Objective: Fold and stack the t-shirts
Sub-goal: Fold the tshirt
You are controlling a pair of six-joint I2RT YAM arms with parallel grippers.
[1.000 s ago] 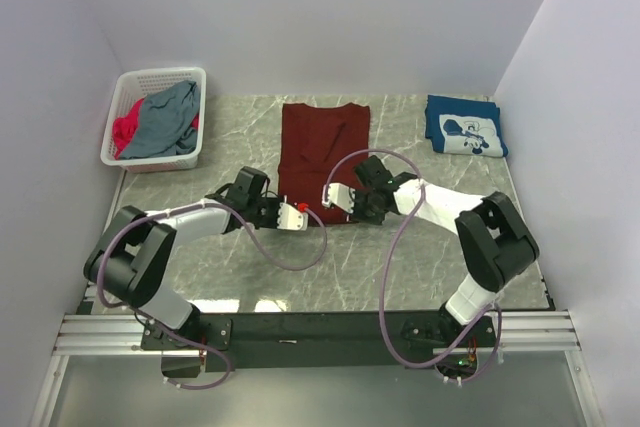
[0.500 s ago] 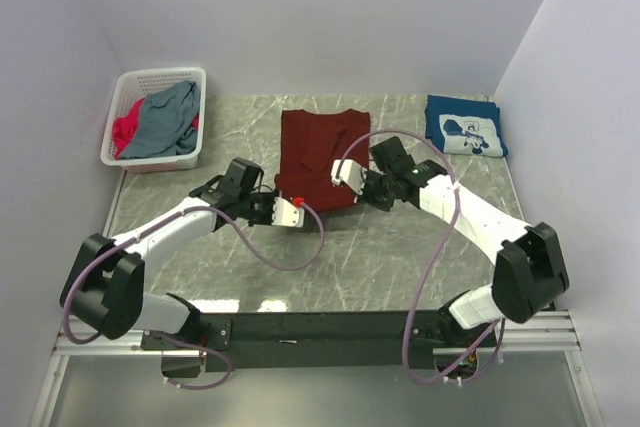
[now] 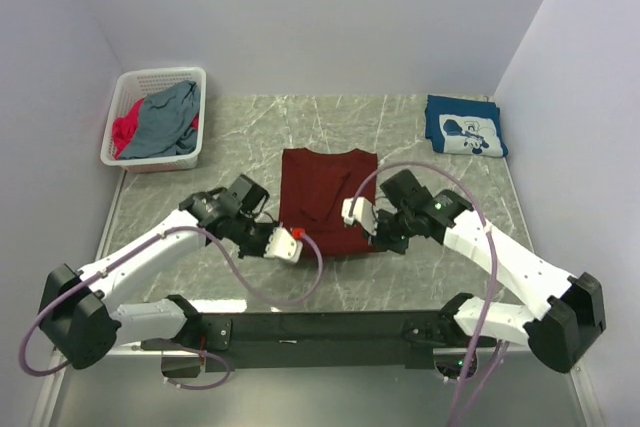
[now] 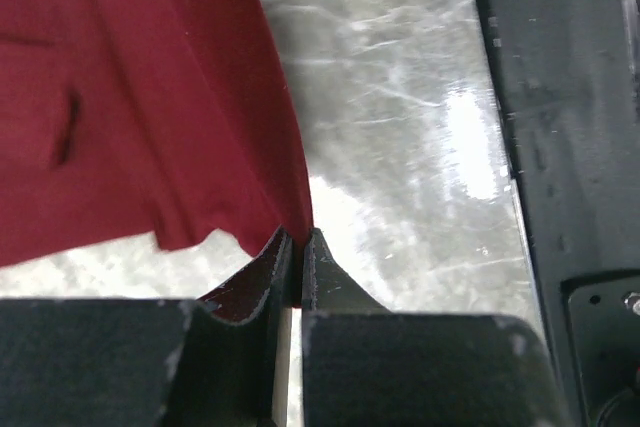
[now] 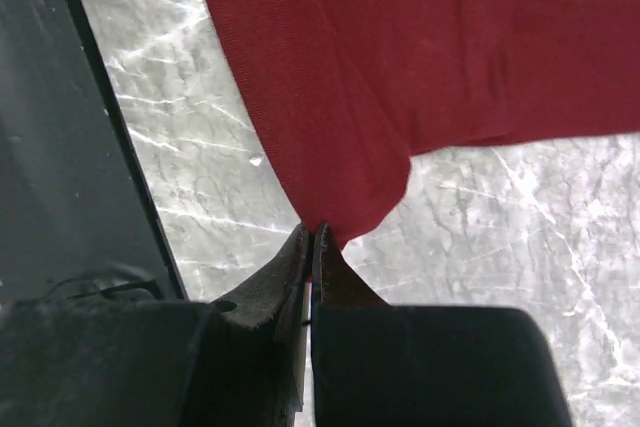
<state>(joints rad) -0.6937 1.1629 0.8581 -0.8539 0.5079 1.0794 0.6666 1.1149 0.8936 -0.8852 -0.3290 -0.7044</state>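
Both arms have drawn back toward the near edge, dragging the maroon t-shirt (image 3: 325,197) closer across the table (image 3: 220,162). The left gripper (image 4: 298,239) is pinched tight on one near corner and the right gripper (image 5: 311,233) on the other. The dark fingers hide the cloth inside each pinch. The matte knit's near edge is held up, and the far part lies with soft creases on glossy grey marble. A folded navy t-shirt (image 3: 465,127) sits far right. A grey-blue t-shirt (image 3: 165,117) and a pink t-shirt (image 3: 122,133) are heaped in the white lattice basket (image 3: 150,160), far left.

I can pass over bare bench (image 3: 230,132) between the basket (image 3: 150,160) and the maroon t-shirt (image 3: 325,197); the navy t-shirt (image 3: 465,127) fills the far right corner.
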